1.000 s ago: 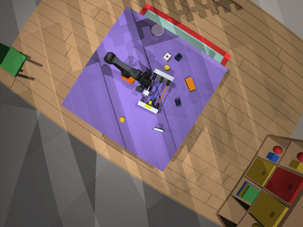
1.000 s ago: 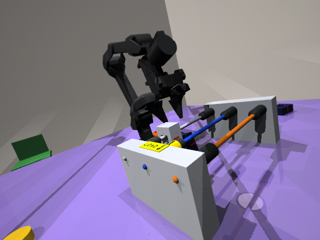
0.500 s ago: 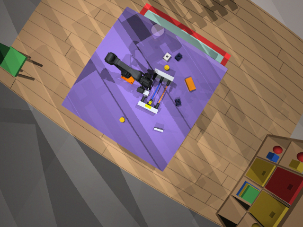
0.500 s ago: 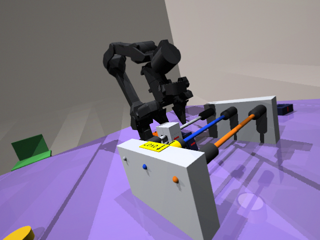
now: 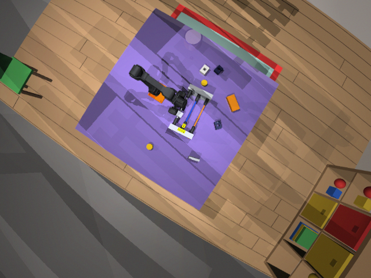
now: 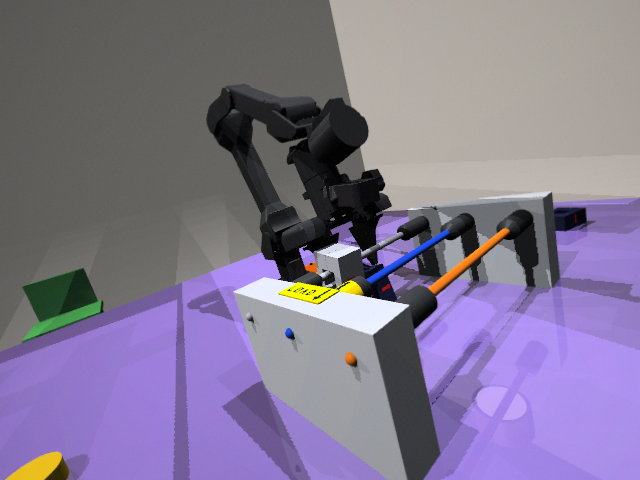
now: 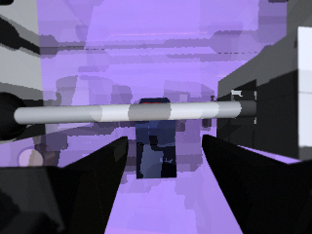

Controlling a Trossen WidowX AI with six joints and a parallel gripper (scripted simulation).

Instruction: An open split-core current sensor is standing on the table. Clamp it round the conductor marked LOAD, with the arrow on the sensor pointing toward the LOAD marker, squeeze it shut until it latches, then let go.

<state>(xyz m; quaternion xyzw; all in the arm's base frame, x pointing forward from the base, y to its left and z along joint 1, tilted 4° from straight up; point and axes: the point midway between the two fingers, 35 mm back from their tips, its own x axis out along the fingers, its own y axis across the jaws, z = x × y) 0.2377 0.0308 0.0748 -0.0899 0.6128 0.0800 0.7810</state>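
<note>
Purple table [image 5: 126, 143] carries your 3 wires: the white block [image 6: 338, 262] sits on the grey wire [image 7: 122, 113] beside the yellow label [image 6: 306, 292], and your gripper [image 6: 364, 233] hangs open, empty, just behind it.

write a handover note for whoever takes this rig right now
Tool: open, holding nothing, low by the grey conductor.
Things: yellow LOAD label on the front board; yellow collar on the blue conductor. A pale block sits at the grey conductor's board end. A dark blue piece stands below; cannot tell if it is the sensor.
Done: nothing seen clamped on blue.
Left: grasp, clamp, latch, release.
</note>
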